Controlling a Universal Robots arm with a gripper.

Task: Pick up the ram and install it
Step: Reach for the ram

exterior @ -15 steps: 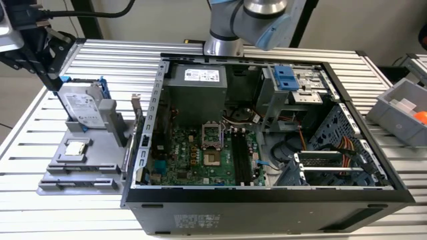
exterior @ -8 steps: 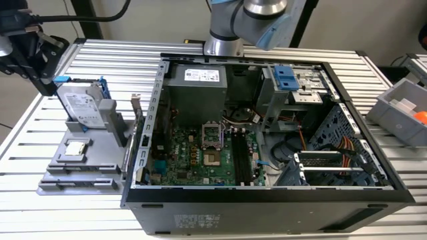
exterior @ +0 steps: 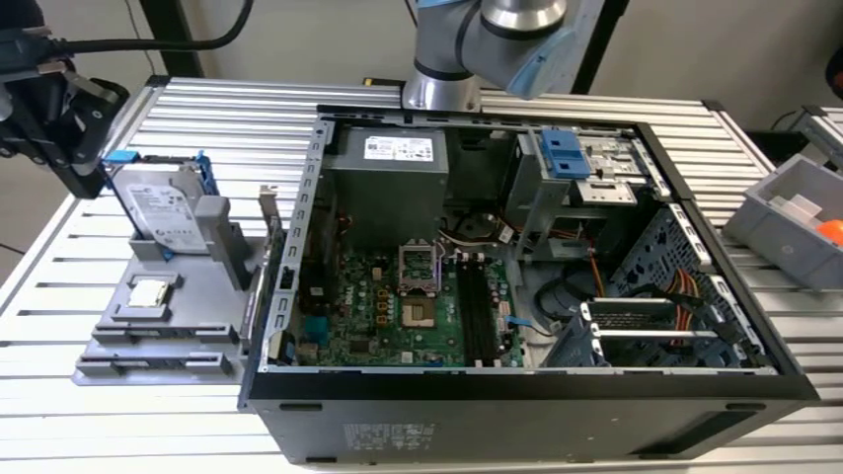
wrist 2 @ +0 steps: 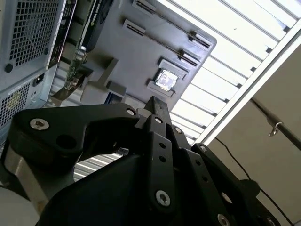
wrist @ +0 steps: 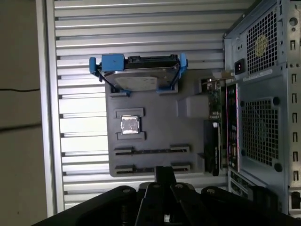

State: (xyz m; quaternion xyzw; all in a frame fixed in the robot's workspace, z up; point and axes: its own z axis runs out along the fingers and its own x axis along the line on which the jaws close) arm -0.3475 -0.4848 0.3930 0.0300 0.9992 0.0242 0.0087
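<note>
The ram [exterior: 251, 308] is a thin, dark board standing on edge. It sits in the long slotted holders at the near end of the grey fixture [exterior: 172, 326]. The first wrist view shows the ram [wrist: 215, 117] edge-on below the processor chip. My gripper [exterior: 82, 170] hangs at the exterior view's far left, beyond the fixture's hard drive and well apart from the ram. Its black fingers [wrist 2: 157, 110] meet at their tips in both wrist views, shut with nothing between them. The black memory slots [exterior: 475, 308] lie on the motherboard inside the case.
A silver hard drive in a blue frame [exterior: 165, 202] stands at the fixture's far end. A small square processor chip [exterior: 149, 292] lies in its pocket. A grey bin [exterior: 797, 222] sits at the exterior view's right. The arm's base [exterior: 441, 84] rises behind the case.
</note>
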